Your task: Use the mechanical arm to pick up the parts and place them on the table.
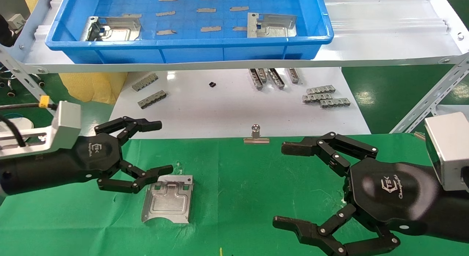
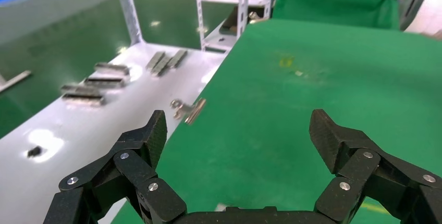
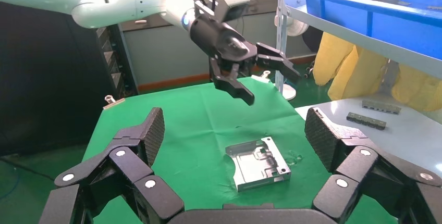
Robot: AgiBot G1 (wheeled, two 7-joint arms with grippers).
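Note:
One silver part [image 1: 168, 204] lies flat on the green table [image 1: 238, 197]; it also shows in the right wrist view [image 3: 258, 163]. My left gripper [image 1: 154, 147] is open and empty, hovering just left of and above that part; it also shows in the right wrist view [image 3: 271, 81]. In its own view, the open fingers [image 2: 148, 135] frame bare green cloth. Two more parts, one at the left [image 1: 111, 28] and one at the right [image 1: 270, 25], lie in the blue tray [image 1: 190, 47]. My right gripper [image 1: 287, 184] is open and empty over the table's right side.
The blue tray sits on a raised white shelf [image 1: 384, 36]. Below it a glossy white board [image 1: 227, 109] carries several small grey slotted bars [image 1: 324, 97]. A silver binder clip [image 1: 256, 135] holds the cloth's far edge. Grey tape strips [image 1: 205, 10] lie in the tray.

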